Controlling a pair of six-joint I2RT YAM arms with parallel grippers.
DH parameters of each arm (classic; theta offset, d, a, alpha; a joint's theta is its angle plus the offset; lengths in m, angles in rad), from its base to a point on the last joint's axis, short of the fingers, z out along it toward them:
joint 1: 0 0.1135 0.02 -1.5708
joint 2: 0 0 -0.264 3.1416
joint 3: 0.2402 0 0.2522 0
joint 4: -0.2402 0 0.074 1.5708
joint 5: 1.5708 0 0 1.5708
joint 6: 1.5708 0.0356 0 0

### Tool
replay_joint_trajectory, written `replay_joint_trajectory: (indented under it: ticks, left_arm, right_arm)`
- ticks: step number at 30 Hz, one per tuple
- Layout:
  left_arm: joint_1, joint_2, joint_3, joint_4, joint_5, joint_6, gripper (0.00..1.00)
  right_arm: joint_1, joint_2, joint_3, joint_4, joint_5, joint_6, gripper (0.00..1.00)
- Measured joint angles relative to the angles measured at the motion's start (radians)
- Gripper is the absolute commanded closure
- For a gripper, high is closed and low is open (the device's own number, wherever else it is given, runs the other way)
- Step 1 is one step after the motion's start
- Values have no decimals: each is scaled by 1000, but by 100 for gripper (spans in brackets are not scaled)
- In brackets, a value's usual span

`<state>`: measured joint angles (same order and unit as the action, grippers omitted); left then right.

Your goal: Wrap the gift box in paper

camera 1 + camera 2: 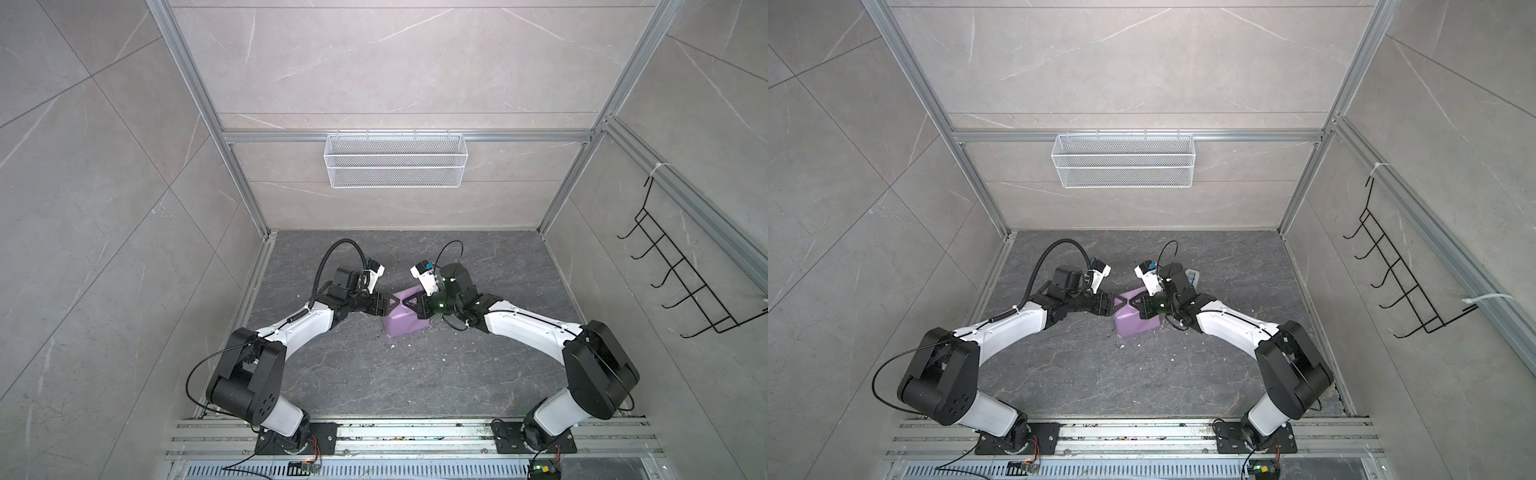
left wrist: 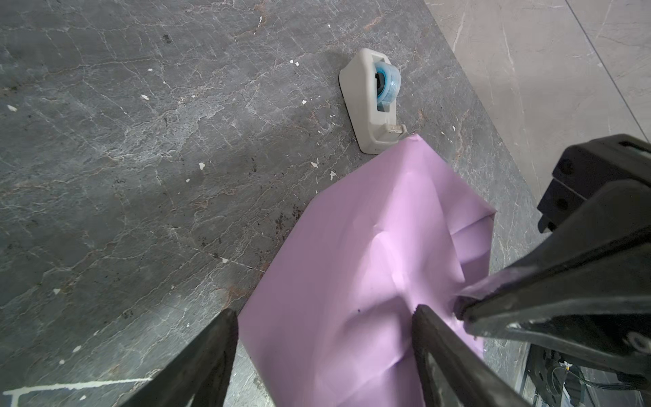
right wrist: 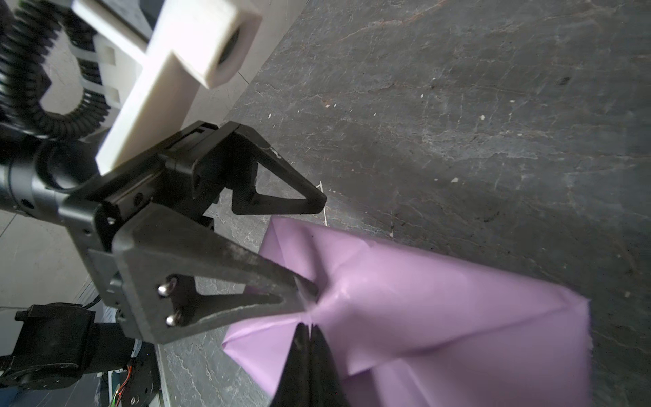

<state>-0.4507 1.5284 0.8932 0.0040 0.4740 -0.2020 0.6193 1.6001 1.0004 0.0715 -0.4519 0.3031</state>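
Observation:
The paper [image 1: 405,326] [image 1: 1136,324], lilac side out, lies bunched into a boxy bundle at mid-table. The gift box is hidden, with only paper showing. My right gripper [image 3: 310,326] [image 1: 409,300] is shut on a small piece of clear tape at the paper [image 3: 440,310], and creases fan out from its tips. My left gripper [image 2: 326,310] [image 1: 390,303] is open and straddles the paper [image 2: 370,246] from the opposite side. One of its fingers [image 2: 433,327] presses into the sheet right beside the right gripper's tips [image 2: 461,308]; the other finger [image 2: 225,327] is off the sheet's edge.
A grey-white tape dispenser [image 2: 370,105] [image 1: 1194,276] with a blue roll sits just beyond the paper's far corner. A white wire basket [image 1: 395,166] hangs on the back wall and a black hook rack [image 1: 681,270] on the right wall. White flecks dot the dark tabletop [image 1: 374,374].

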Motion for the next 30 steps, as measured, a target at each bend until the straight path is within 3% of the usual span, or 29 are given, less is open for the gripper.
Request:
replay_joint_trajectory:
  ticks: [30]
  left_arm:
    - [0,0,0,-3,-1,0,21]
  right_arm:
    - [-23,97,120,-76,38,-19,100]
